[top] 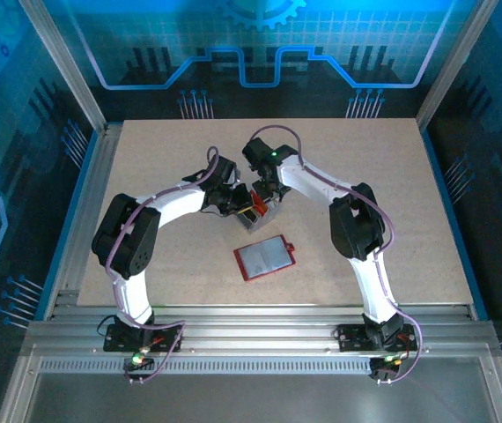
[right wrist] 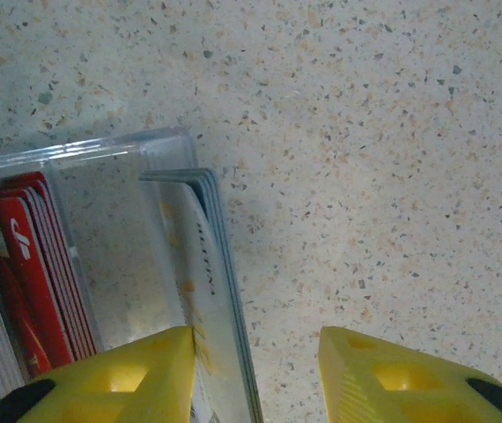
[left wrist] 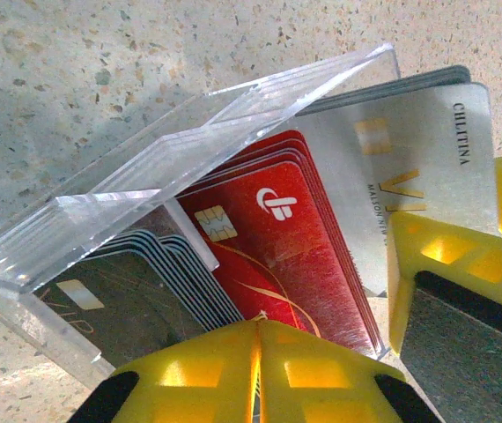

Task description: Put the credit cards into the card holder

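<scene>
**Top view.** 2 arms bend inward and meet near the middle of the table point(top: 392, 194). There a clear plastic tray point(top: 264, 218) holds the credit cards point(top: 249, 211), largely hidden by both wrists. The card holder point(top: 266, 257) lies open and flat on the table, near the tray on the side toward the arm bases and not touching it. Its grey sleeves face up and its small tab sticks out at the right edge. Whether any card sits in a sleeve cannot be made out.

**Left wrist view.** The tray point(left wrist: 189, 132) holds 3 packs standing on edge: dark cards point(left wrist: 136, 300) at left, red cards point(left wrist: 277, 238) in the middle, pale cards point(left wrist: 409, 150) at right. The left gripper point(left wrist: 260, 344) hides the lower edges of the dark and red packs. Its 2 yellow fingers are pressed together along a hairline seam, and whether a card edge is pinched there cannot be told. A yellow finger point(left wrist: 445, 264) of the right gripper covers the lower part of the pale pack and is cut off by the frame.

**Right wrist view.** The right gripper point(right wrist: 255, 339) is about half open. The pale cards point(right wrist: 203, 291) stand between its fingers, against the picture-left one and clear of the other. Both fingers are cut off by the lower edge. The red cards point(right wrist: 22, 264) show blurred through the tray point(right wrist: 101, 150) wall.
</scene>
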